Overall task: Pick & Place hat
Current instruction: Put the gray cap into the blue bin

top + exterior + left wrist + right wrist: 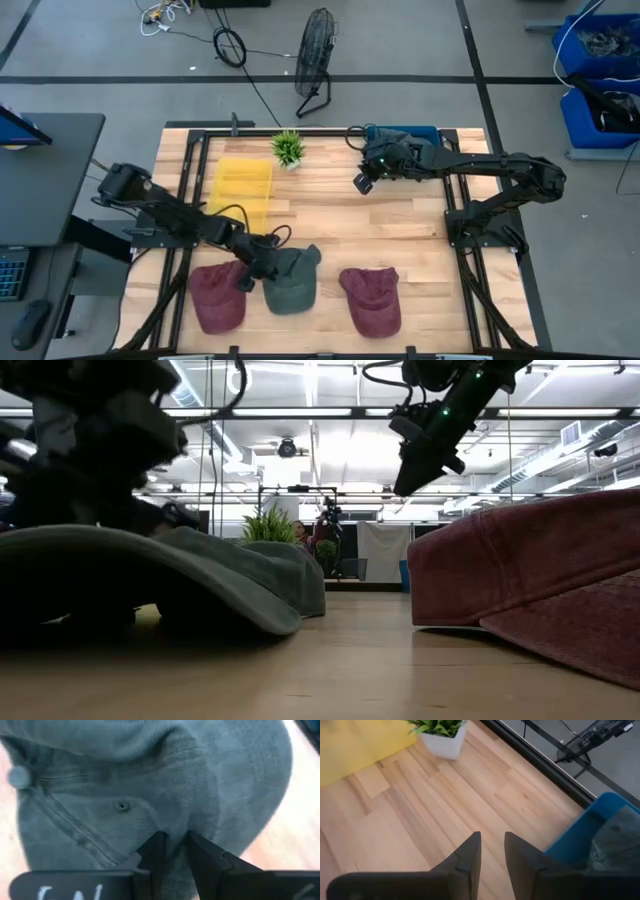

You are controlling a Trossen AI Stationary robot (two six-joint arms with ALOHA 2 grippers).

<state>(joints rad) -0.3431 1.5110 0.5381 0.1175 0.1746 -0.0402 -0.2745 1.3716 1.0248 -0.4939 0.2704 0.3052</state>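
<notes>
A grey-green cap (292, 282) lies on the wood table near its near edge, between two maroon caps (216, 297) (372, 299). My left gripper (256, 258) is down on the grey-green cap's left side, closing on its cloth (172, 840). In the low view the cap (200, 575) rests flat on the table under the dark gripper (95, 455). My right gripper (362, 181) hangs in the air over the table's far middle (428, 455), partly open and holding nothing (492, 847). My left gripper is closing on a raised fold of the cap's crown cloth (173, 834) between its two fingers, a little below an eyelet (121, 806). The fingers (154, 851) come from above, slanting from the table's left. The cap's underside still lies on the table.
A yellow tray (241, 190) and a small potted plant (288, 148) sit at the far left of the table. A blue bin (405, 135) at the far edge holds another grey cap (615, 837). Bare wood lies across the table's middle (400, 230).
</notes>
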